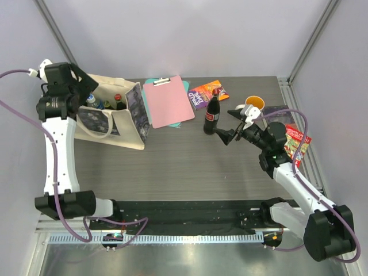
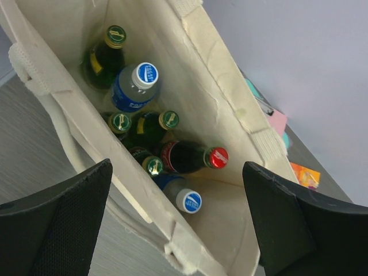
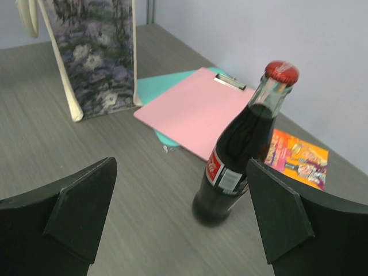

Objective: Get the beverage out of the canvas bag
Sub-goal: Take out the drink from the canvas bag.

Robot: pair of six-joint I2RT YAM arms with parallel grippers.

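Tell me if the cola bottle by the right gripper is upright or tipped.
Upright. The cola bottle stands on its base on the table, red cap on top, in front of the open right gripper.

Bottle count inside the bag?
7 visible in the canvas bag: green bottle and water bottle at top; three green bottles mid; cola right; water bottle bottom. More may hide beneath.

Grey wood-grain table [image 1: 190, 167]. On it: bag [image 1: 123, 123] far left, bottle [image 1: 212, 115] upright mid-table, pink clipboard [image 1: 168, 102] over a teal one [image 3: 164, 86], booklet [image 1: 207, 92], orange cup [image 1: 253, 104], red book [image 1: 298, 142] at the right edge.
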